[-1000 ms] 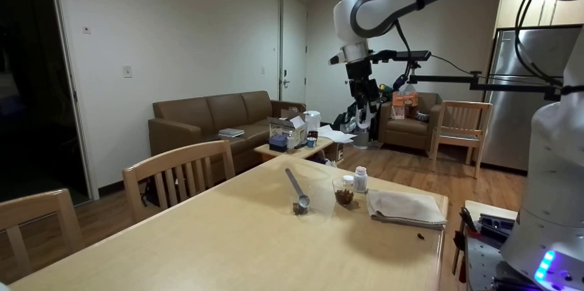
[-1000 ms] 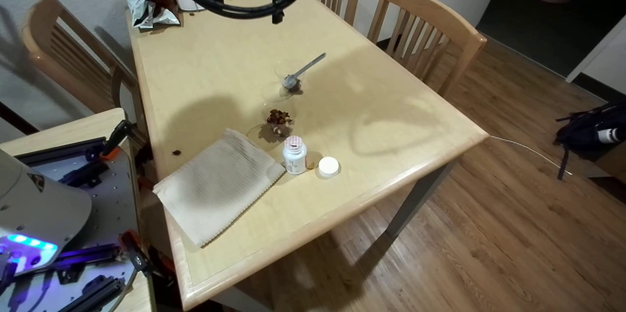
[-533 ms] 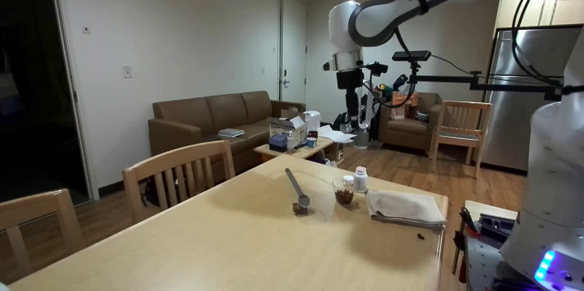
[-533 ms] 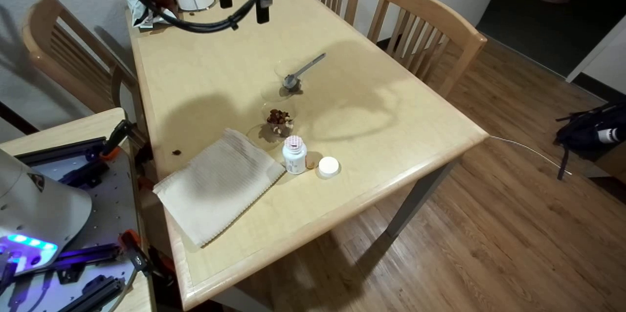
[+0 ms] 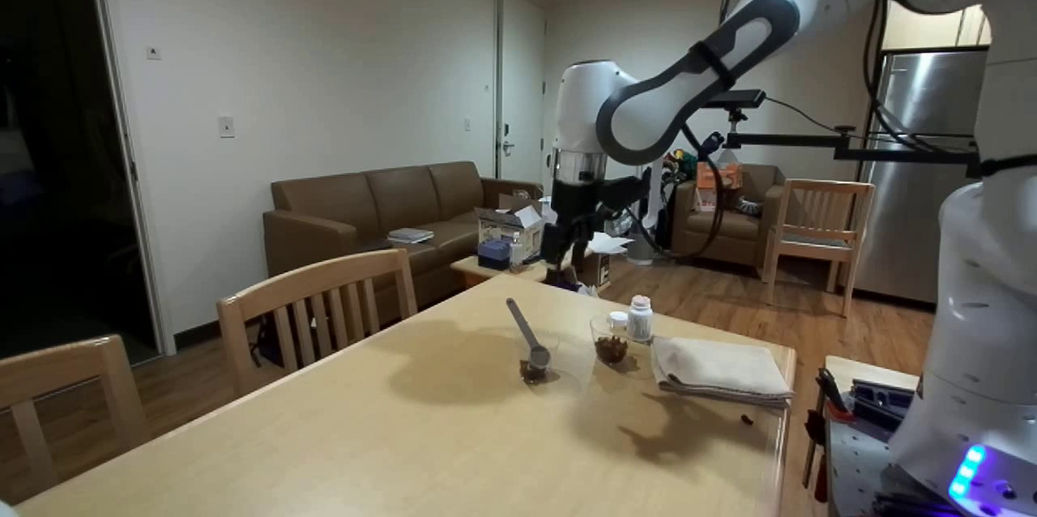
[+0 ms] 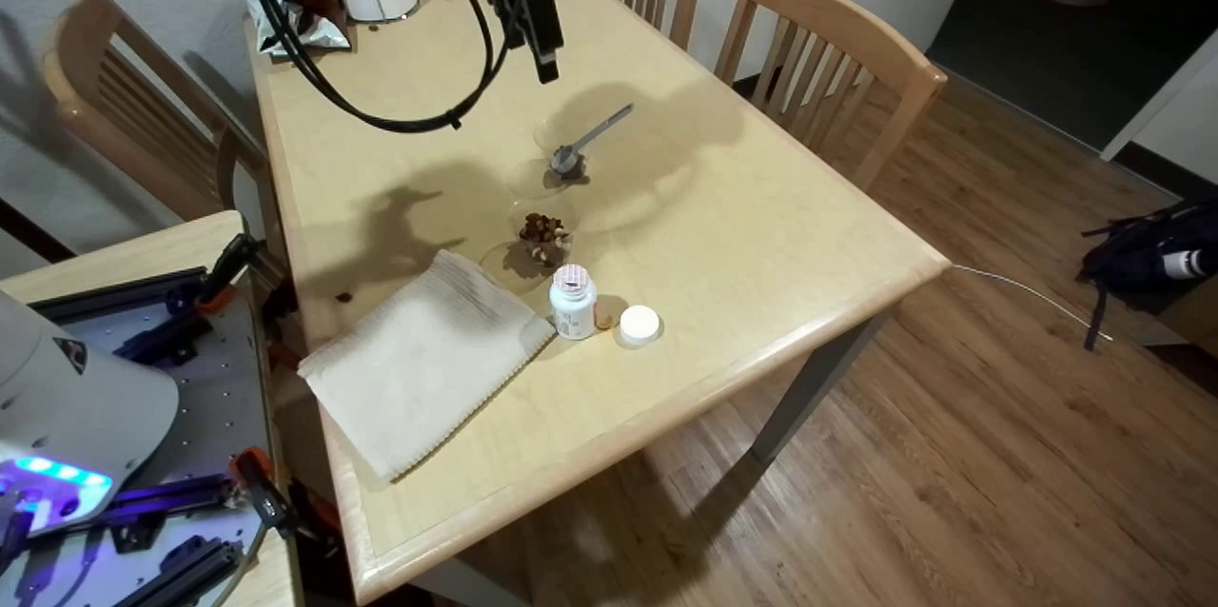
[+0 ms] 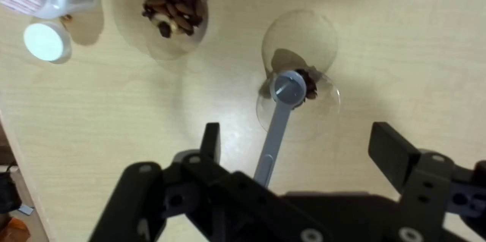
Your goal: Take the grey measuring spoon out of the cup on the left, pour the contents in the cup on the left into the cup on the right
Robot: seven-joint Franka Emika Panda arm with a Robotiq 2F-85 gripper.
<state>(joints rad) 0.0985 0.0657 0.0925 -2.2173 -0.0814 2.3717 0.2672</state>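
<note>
The grey measuring spoon (image 7: 274,135) leans in a clear cup (image 7: 322,110) with a few dark pieces (image 7: 311,87) at its bottom. The spoon's handle sticks out past the rim; it also shows in both exterior views (image 5: 525,329) (image 6: 603,125). A second clear cup (image 7: 201,33) holds nuts and dried fruit; it stands beside the spoon cup in both exterior views (image 5: 599,327) (image 6: 525,209). My gripper (image 7: 297,135) is open and empty above the table. The spoon's handle runs between its fingers, nearer the left finger in the wrist view, and its end is hidden behind that finger.
A white bottle (image 6: 573,310) and its white cap (image 6: 639,323) stand close to the nut cup. A folded beige cloth (image 6: 423,369) lies near the robot base. A snack bag (image 6: 304,3) and wooden chairs (image 5: 324,298) are at the table's edges (image 6: 666,431).
My gripper has come down and closer to the spoon cup, and the wrist has turned. The spoon, cups, bottle and cloth have not moved.
</note>
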